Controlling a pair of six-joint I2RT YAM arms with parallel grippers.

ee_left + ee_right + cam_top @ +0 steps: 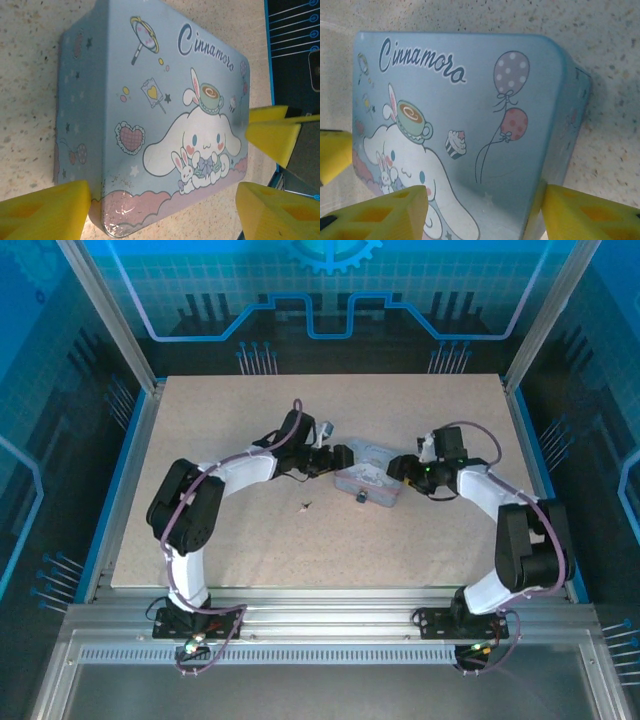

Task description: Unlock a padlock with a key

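Speckled beige worktop inside a blue-lit enclosure carries a pale blue cartoon-printed tin, lid shut, contents hidden. Left jaws stand wide astride one short end, yellow pads just beside its walls. Right jaws, also wide, straddle the opposite end, gripping nothing. The dark padlock sits at the tin's near edge. The tiny key lies apart, to its left.

Speckled table, blue tin (cartoon-printed), padlock beside it, key apart
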